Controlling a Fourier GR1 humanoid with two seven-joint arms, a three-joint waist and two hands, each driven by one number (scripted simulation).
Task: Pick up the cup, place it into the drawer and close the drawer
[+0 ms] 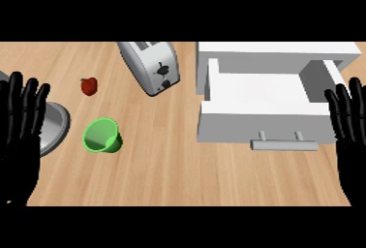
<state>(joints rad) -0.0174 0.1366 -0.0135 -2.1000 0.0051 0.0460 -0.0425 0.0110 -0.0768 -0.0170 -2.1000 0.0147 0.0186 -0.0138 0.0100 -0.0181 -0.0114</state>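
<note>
My left hand rests at the left edge of the view, fingers straight and spread, holding nothing; my right hand rests the same way at the right edge, spread and empty. The green cup sits on the worktop at near left, tipped so its mouth faces me, just right of a grey round plate that my left hand partly covers. The white drawer stands pulled open at the right, its bare inside showing and its grey handle on the near face. A toaster lies between cup and drawer on the far side, and a small red pepper sits beyond the cup. As I judge it, nothing of the task is done yet, so the 1st step is the pick. The left hand is closest; I would come in from above, curl fingers and thumb around the cup's wall below the rim, keep clear of the plate, then carry it low past the toaster to the drawer.
</note>
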